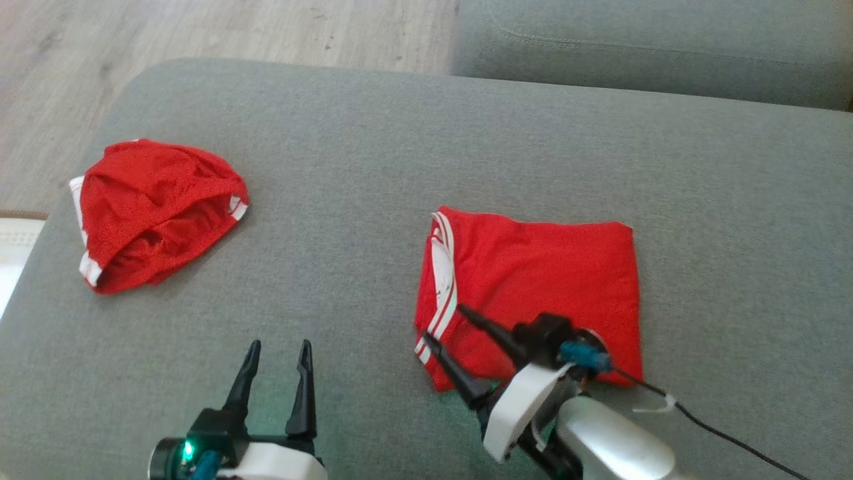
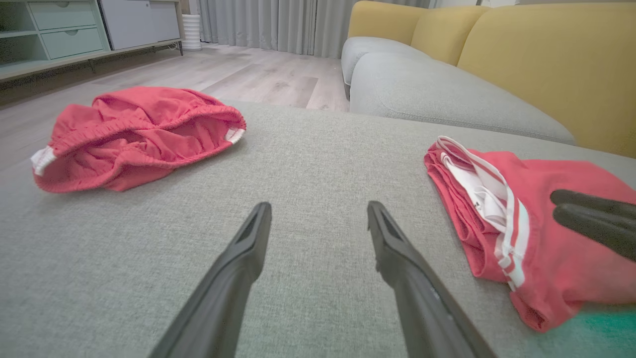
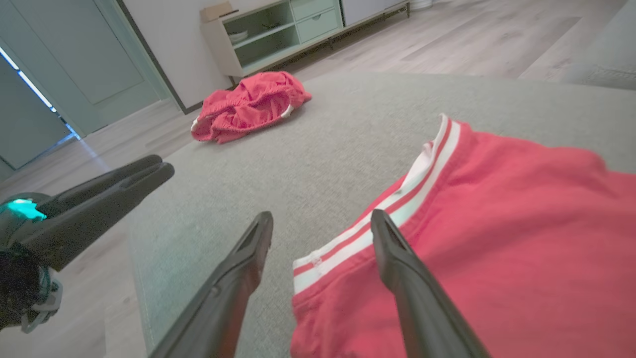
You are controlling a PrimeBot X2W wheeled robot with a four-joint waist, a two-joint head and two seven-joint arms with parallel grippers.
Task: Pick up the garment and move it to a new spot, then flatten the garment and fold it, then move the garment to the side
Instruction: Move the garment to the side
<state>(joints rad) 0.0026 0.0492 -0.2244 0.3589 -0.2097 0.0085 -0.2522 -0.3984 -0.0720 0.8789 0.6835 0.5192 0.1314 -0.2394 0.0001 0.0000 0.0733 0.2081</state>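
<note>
A folded red garment [image 1: 546, 280] with white stripes along its left edge lies flat on the grey cushion [image 1: 373, 167], right of centre. My right gripper [image 1: 443, 322] is open, low over the garment's near left corner, one finger over the striped edge and the other over bare cushion, nothing held. In the right wrist view the garment [image 3: 497, 223] lies under the gripper [image 3: 322, 215]. My left gripper [image 1: 280, 345] stands open over bare cushion at the lower left, well apart from the garment [image 2: 541, 278]. The left wrist view shows its spread gripper [image 2: 319, 206] empty.
A second red garment [image 1: 153, 207], crumpled, lies at the cushion's far left near the edge. A grey and yellow sofa [image 2: 447, 84] stands beyond the cushion. Wooden floor [image 1: 200, 33] lies past the far and left edges. A black cable [image 1: 720, 433] trails from my right wrist.
</note>
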